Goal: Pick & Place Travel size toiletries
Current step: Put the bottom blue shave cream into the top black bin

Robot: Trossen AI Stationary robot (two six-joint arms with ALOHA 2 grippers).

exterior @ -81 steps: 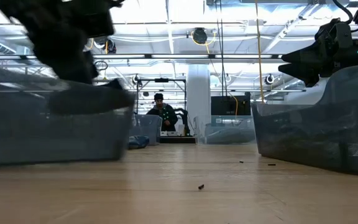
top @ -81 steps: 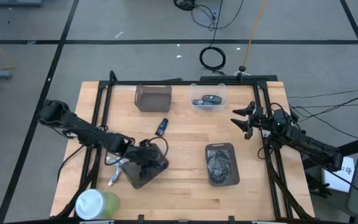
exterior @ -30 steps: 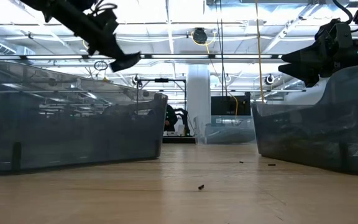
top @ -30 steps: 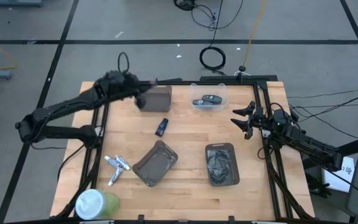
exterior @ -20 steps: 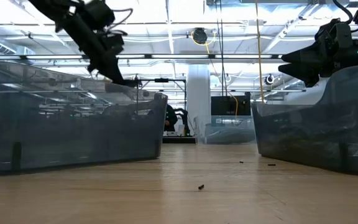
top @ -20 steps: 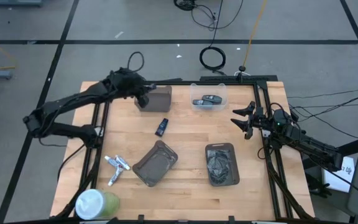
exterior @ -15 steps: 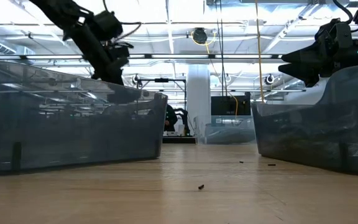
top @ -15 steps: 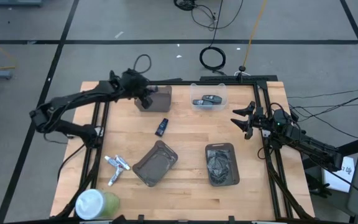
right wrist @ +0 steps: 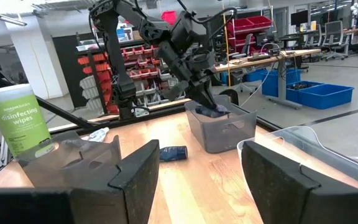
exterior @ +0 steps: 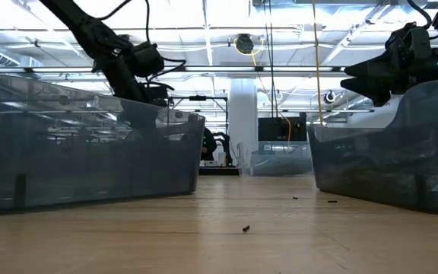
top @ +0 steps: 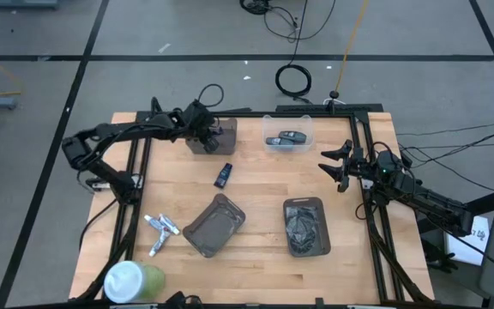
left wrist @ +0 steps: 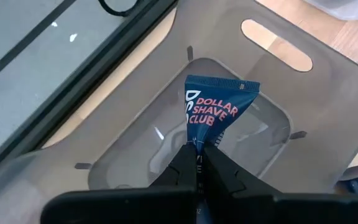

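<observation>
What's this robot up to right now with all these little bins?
The left gripper is over the dark bin at the table's far side, its fingers shut on a small blue tube printed "Dollar Shave Club", held down inside the bin. The right gripper waits open at the table's right edge. Another blue tube lies on the wood, and a few white-and-silver tubes lie near the front left, beside a tilted dark tray.

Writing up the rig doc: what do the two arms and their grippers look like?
Both arms are dark, near-black jointed links with loose black cables looping off them. The left gripper has two narrow, flat black fingers. The right gripper has broad, blocky black fingers with angled inner faces. No markings or labels show on either.
</observation>
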